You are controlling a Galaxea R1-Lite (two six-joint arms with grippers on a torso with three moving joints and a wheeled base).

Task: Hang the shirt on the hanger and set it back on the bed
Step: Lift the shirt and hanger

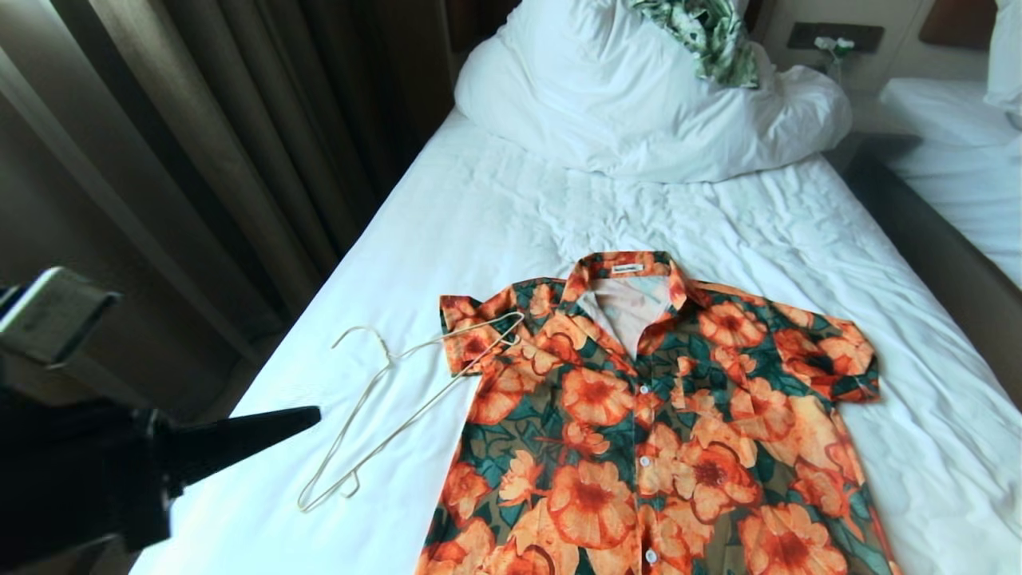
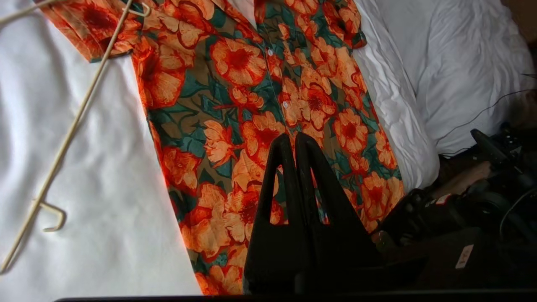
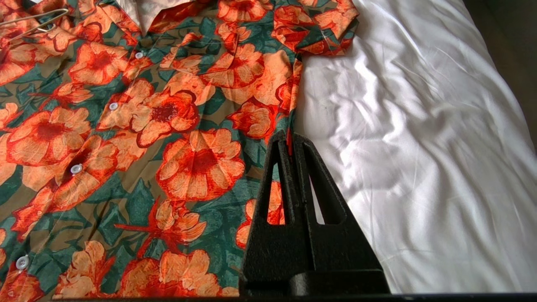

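- The bed fills the head view, its white sheet wrinkled, with a bunched white duvet heaped at the far end.
- The shirt lies flat and face up on the sheet, buttoned, collar toward the duvet, both short sleeves spread out.
- Dark curtains hang along the bed's left side; a second white bed stands to the right across a narrow gap.
- A green-and-white garment lies crumpled on top of the duvet.
- The left gripper reaches in from the lower left edge of the head view, its black fingers pressed together and empty, tips over the sheet near the hanger, apart from it.
- The right gripper, seen only in its wrist view, hangs above the shirt's right edge, fingers likewise together and empty.
- The hanger lies flat on the sheet just left of the shirt, one corner resting on the left sleeve, hook pointing away from the shirt.
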